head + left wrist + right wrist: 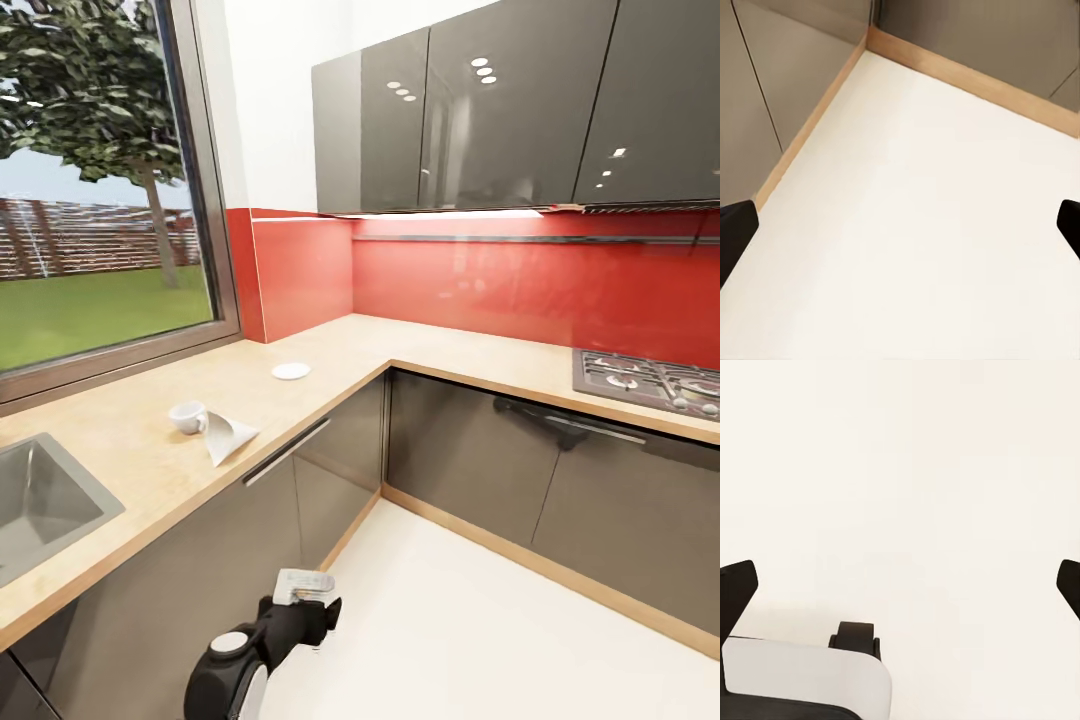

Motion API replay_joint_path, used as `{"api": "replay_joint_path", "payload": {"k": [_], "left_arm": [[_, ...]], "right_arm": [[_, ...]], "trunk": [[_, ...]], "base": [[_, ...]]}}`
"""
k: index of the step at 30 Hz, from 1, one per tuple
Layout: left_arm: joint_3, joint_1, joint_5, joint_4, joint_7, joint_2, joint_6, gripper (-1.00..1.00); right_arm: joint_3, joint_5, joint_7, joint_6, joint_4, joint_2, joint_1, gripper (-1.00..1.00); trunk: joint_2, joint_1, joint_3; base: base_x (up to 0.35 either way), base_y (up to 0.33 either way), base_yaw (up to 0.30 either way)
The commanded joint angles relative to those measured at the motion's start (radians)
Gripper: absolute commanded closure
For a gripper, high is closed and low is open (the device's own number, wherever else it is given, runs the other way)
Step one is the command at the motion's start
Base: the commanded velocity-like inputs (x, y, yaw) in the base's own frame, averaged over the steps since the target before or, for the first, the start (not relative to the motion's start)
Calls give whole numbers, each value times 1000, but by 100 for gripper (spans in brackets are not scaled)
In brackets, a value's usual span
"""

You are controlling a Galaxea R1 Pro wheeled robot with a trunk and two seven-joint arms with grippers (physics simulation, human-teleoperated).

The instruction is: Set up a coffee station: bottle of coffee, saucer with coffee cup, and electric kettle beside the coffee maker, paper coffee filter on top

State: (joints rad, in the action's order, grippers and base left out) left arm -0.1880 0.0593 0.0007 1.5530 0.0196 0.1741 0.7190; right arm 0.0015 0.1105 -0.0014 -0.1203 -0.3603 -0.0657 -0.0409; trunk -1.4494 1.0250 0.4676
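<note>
Worktop [130, 440], L-shaped: ahead of and above my left end effector [900, 225].
Paper coffee filter [229, 437]: on worktop, touching the coffee cup [187, 416].
Saucer [291, 371]: beyond both.
My left and right end effector [900, 585]: released, empty, over floor.
Advice: close in squarely before reaching.

Countertop [150, 440] mostly bare — upright coffee cup [187, 416] touching paper coffee filter [229, 437], saucer [291, 371] well apart toward corner. Sink [40, 495] cuts into left end. Upper cabinets [470, 110] overhang back run (limits approach from above). Stove [650, 380] at right. Floor [922, 217] between cabinet fronts open — both grippers hang over it, fingers spread.
</note>
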Motion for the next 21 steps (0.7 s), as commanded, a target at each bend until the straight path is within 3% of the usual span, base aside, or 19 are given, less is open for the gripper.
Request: {"api": "replay_joint_path", "payload": {"k": [1,11,13,14,21], "left_arm": [[1,10,-1,4,2,0,9,-100],[4,159,-3,15,0,0,25,-100],[7,232,-4,15,2,0,31,-100],[13,296,-6,14,3,0,48,-100],[88,387,-5,15,3,-57,99,-100]], "right_arm": [[0,9,0,-2,1,0,-1,-100],[0,9,0,-2,1,0,-1,-100],[0,9,0,-2,1,0,-1,-100],[0,9,0,-3,1,0,-1,-100],[0,9,0,-4,1,0,-1,-100]], "trunk": [[-1,0,1],[-1,0,1],[-1,0,1],[-1,0,1],[-1,0,1]], "base": [[0,0,0],[0,0,0],[0,0,0],[0,0,0],[0,0,0]]}}
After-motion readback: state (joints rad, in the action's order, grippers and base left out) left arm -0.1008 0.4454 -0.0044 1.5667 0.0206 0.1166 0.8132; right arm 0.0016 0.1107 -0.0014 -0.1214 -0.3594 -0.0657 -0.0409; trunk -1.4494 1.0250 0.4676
